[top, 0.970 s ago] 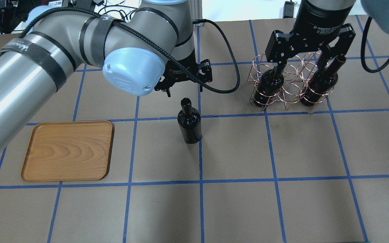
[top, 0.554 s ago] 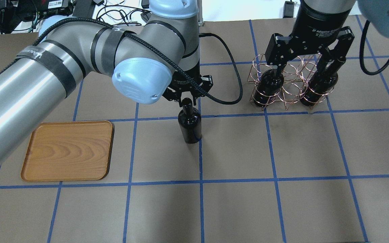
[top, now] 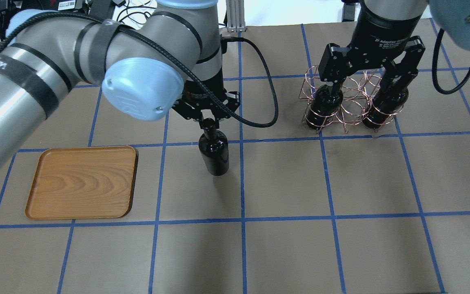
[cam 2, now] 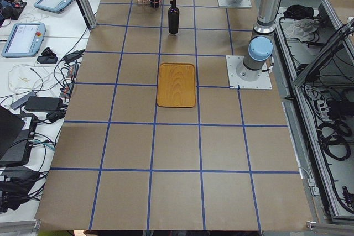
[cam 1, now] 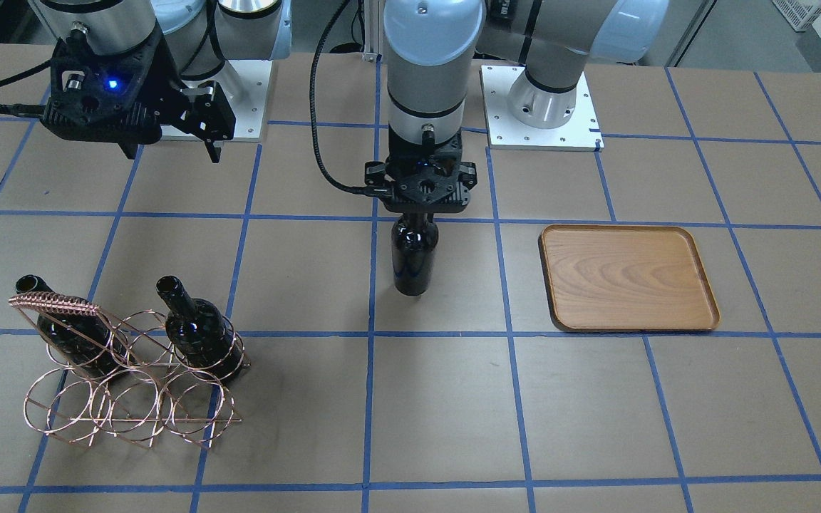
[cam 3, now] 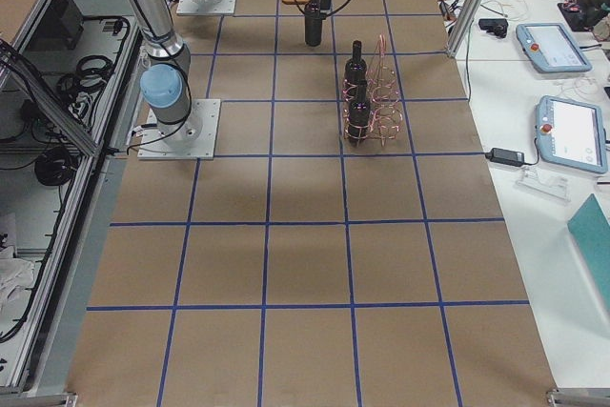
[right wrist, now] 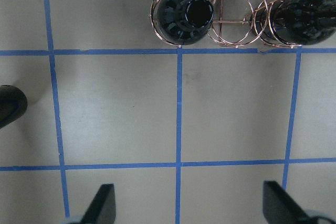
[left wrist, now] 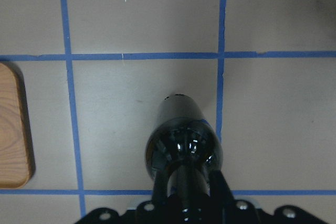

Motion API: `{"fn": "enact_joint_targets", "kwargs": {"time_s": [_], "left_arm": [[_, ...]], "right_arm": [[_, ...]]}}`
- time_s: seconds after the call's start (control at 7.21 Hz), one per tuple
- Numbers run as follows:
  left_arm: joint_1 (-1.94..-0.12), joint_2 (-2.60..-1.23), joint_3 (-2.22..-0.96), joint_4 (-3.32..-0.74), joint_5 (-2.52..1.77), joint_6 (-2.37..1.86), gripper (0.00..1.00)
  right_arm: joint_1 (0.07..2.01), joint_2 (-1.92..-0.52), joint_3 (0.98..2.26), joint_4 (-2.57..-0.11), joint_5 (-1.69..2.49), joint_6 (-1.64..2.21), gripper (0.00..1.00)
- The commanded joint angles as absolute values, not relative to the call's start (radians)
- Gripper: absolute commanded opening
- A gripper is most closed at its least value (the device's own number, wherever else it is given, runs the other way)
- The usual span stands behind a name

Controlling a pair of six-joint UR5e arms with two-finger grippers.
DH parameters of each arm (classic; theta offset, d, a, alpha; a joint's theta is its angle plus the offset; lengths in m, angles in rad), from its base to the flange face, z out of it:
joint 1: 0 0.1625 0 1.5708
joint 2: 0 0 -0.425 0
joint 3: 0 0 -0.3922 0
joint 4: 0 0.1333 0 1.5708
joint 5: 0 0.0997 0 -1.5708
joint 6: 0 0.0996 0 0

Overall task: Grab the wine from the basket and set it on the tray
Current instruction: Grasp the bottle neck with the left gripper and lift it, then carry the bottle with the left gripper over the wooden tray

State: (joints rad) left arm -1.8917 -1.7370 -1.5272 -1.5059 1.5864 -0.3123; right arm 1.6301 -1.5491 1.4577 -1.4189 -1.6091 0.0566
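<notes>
My left gripper (top: 209, 121) is shut on the neck of a black wine bottle (top: 215, 157) and holds it upright over the table's middle, right of the wooden tray (top: 82, 181). In the front view the gripper (cam 1: 421, 205) sits over the bottle (cam 1: 413, 256), left of the tray (cam 1: 628, 278). The left wrist view shows the bottle (left wrist: 184, 145) and the tray's edge (left wrist: 10, 129). My right gripper (top: 361, 86) is open and empty beside the copper wire basket (top: 351, 109), which holds two more bottles (top: 324, 104) (top: 388, 102).
Brown paper with a blue tape grid covers the table. In the right wrist view the basket's two bottles (right wrist: 184, 17) (right wrist: 304, 14) stand at the top, beyond my open right gripper (right wrist: 191, 208). The arm bases stand on white plates (cam 1: 539, 107) at the robot's side.
My left gripper came to the free-standing bottle's neck, shut on it and moved it left towards the tray. My right gripper stayed open beside the basket.
</notes>
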Motion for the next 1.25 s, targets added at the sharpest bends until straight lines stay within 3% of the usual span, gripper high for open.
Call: {"fn": "enact_joint_targets", "kwargs": {"time_s": [0.0, 0.14, 0.28, 0.55, 0.69, 0.97, 1.11], "left_arm": [[-1.734, -1.613, -1.575, -1.581, 1.586, -0.06, 0.0], [-1.616, -1.544, -1.644, -1.582, 1.585, 0.072, 0.0], [-1.468, -1.482, -1.717, -1.582, 1.586, 0.27, 0.0], [-1.173, -1.419, -1.779, -1.562, 1.585, 0.529, 0.0], [-1.073, -1.422, -1.796, -1.511, 1.582, 0.598, 0.0], [-1.051, -1.449, -1.835, -1.381, 1.571, 0.607, 0.0], [-1.052, -1.46, -1.841, -1.364, 1.569, 0.606, 0.0]], "right_arm": [[1.632, -1.551, 1.459, -1.42, -1.611, 0.057, 1.0], [1.632, -1.551, 1.459, -1.424, -1.609, 0.058, 0.99], [1.632, -1.551, 1.459, -1.443, -1.618, 0.057, 0.91], [1.632, -1.551, 1.482, -1.477, -1.615, 0.058, 0.85], [1.632, -1.551, 1.489, -1.486, -1.611, 0.058, 0.75], [1.632, -1.554, 1.488, -1.485, -1.611, 0.06, 0.81], [1.632, -1.554, 1.488, -1.485, -1.615, 0.058, 0.88]]}}
